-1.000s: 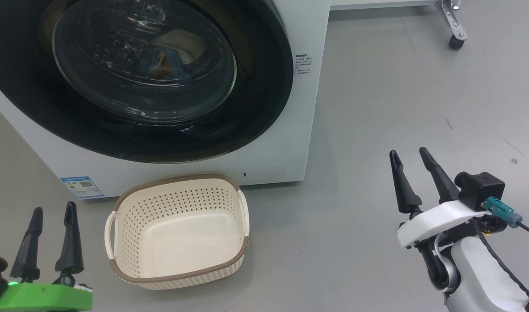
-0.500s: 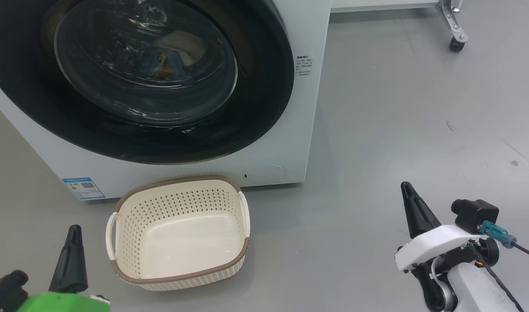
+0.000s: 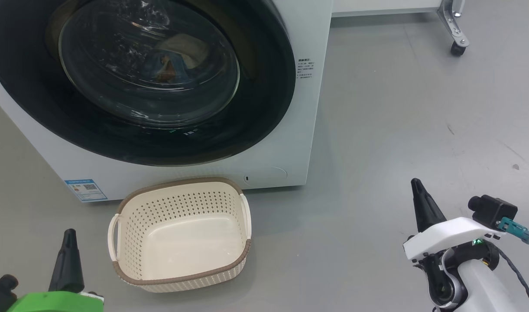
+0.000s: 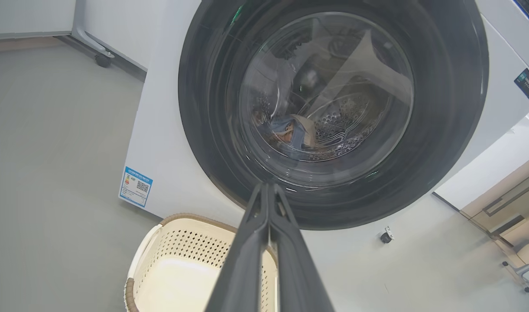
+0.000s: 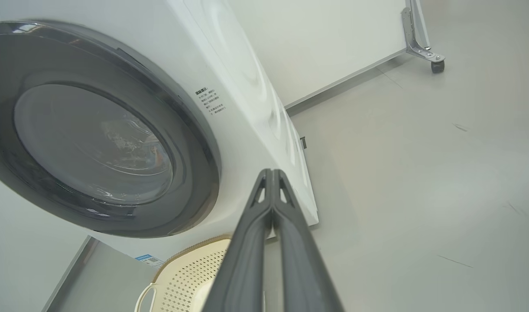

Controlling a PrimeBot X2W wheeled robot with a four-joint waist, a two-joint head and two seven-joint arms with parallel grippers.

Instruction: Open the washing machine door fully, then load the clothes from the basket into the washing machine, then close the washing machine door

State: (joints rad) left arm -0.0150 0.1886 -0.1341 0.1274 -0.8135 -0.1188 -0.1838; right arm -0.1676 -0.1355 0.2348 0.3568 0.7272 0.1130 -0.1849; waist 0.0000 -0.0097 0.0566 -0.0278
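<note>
Both grippers have pinched shut and pulled back: left gripper (image 4: 267, 186), right gripper (image 5: 272, 172). The washing machine door (image 3: 255, 108) looks closed, clothes (image 4: 290, 130) inside, basket (image 3: 182, 203) empty near it. I'd retreat straight back, clear of the basket.

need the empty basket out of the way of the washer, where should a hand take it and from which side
Probably the left side handle of the basket, from above on the robot's left. The loop stands off the perforated wall, leaving a gap for one finger, and the basket sits upright and empty. The left hand is shut, so it must open first.
</note>
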